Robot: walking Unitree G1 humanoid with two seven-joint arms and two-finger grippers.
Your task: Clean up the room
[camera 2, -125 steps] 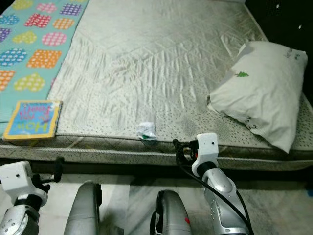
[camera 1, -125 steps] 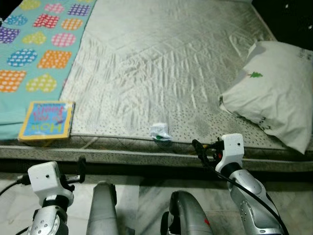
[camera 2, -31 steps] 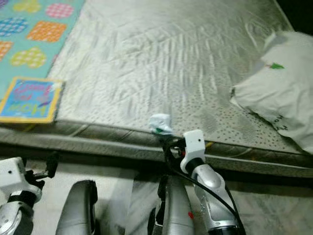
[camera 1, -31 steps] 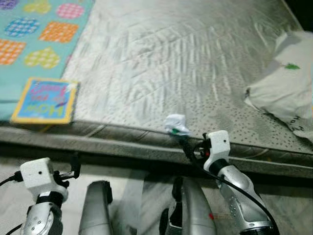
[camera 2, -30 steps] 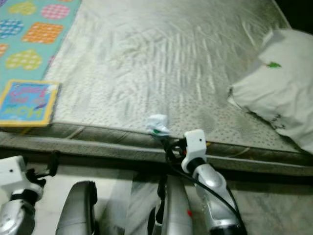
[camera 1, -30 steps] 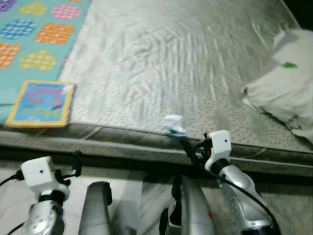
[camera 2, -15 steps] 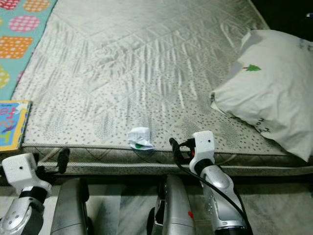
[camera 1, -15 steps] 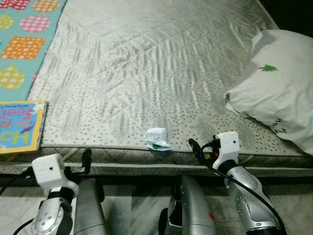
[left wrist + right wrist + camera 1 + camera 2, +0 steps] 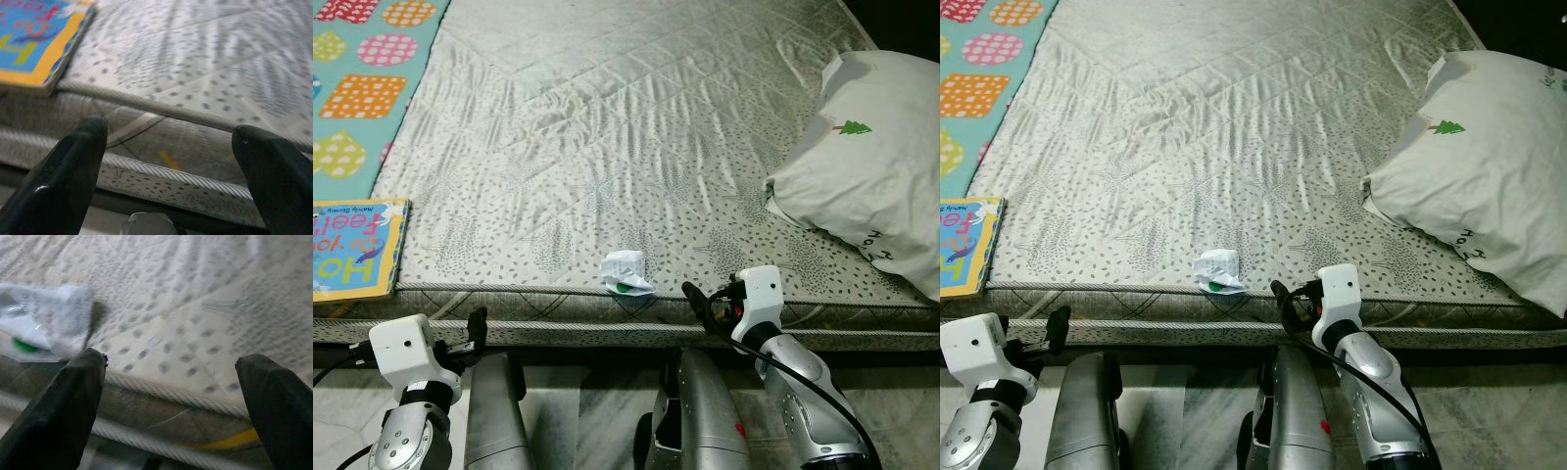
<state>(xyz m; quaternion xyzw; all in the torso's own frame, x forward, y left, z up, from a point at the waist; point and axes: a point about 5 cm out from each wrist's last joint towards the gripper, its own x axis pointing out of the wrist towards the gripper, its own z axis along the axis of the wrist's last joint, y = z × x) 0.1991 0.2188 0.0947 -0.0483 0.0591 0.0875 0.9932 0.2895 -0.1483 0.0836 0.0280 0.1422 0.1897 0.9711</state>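
A crumpled white wrapper with a green spot [image 9: 625, 273] lies on the grey quilted mattress [image 9: 636, 127] close to its front edge. My right gripper [image 9: 697, 299] is open at the mattress edge, a little to the right of the wrapper [image 9: 46, 322] and apart from it. A colourful children's book [image 9: 352, 249] rests on the front left corner of the mattress. My left gripper [image 9: 477, 328] is open below the mattress edge, right of the book [image 9: 36, 39], holding nothing.
A white pillow with a small green tree print [image 9: 871, 171] lies on the right side of the mattress. A teal blanket with coloured patches [image 9: 362, 88] covers the far left. Pale floor [image 9: 587, 421] shows below the bed edge.
The camera view has steadied and shifted slightly. My right gripper sits a bit lower and closer to the wrapper than half a second ago. The left gripper has dropped slightly below the mattress edge.
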